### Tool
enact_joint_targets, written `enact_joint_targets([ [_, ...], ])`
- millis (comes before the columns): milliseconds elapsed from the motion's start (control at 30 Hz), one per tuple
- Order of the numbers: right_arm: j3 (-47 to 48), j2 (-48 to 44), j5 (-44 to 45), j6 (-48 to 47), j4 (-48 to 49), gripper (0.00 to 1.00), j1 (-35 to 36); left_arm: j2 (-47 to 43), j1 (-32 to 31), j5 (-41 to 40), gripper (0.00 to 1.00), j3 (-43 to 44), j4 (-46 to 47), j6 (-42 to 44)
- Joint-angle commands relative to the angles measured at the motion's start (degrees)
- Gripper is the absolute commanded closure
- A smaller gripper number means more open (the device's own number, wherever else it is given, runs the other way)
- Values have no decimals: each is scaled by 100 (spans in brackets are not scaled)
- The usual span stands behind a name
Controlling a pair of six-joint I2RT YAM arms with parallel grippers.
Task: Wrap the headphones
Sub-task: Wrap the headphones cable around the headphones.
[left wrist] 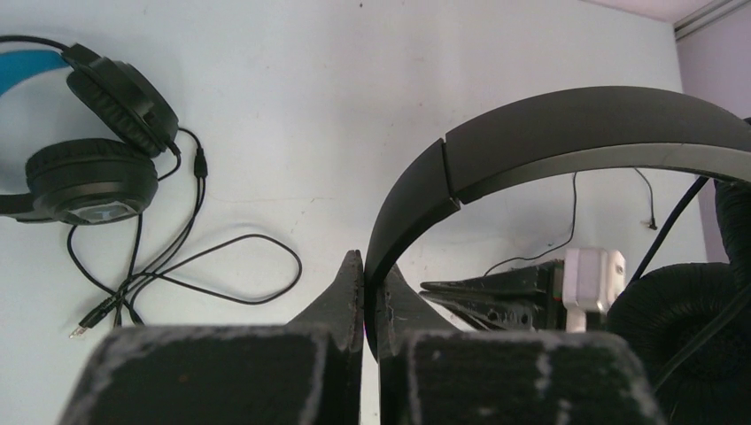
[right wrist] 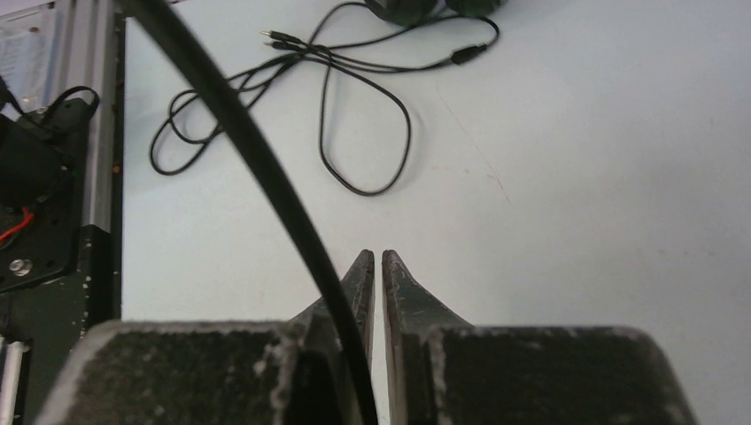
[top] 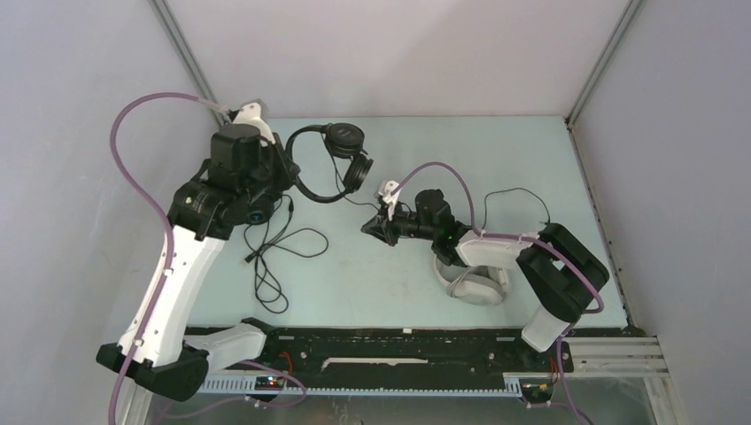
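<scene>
My left gripper (top: 286, 180) (left wrist: 365, 266) is shut on the headband of the small thin black on-ear headset (top: 344, 142) (left wrist: 567, 124) and holds it at the back of the table. My right gripper (top: 368, 227) (right wrist: 378, 257) is shut, with that headset's thin black cable (right wrist: 266, 168) running across its left finger into the gap. The bulky black over-ear headset with blue lining (left wrist: 89, 133) lies flat with its cable (top: 274, 248) loose on the table; my left arm hides it in the top view. The white over-ear headset (top: 474, 285) lies under my right arm.
A loose end of thin black cable (top: 518, 195) lies at the right rear of the table. The bulky headset's cable loops and plugs (right wrist: 354, 115) spread across the left middle. A black rail (top: 381, 341) runs along the near edge. Grey walls enclose the table.
</scene>
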Motion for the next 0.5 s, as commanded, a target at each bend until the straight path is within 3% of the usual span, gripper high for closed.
enact_joint_targets([
  [0, -129, 184, -228, 445, 859, 98, -239, -313, 237, 401, 100, 574, 57, 141],
  [267, -139, 46, -270, 687, 1000, 100, -573, -670, 669, 1561, 100, 328, 543, -65],
  [467, -139, -146, -243, 630, 903, 100, -607, -1089, 679, 1364, 100, -321, 1604, -262],
])
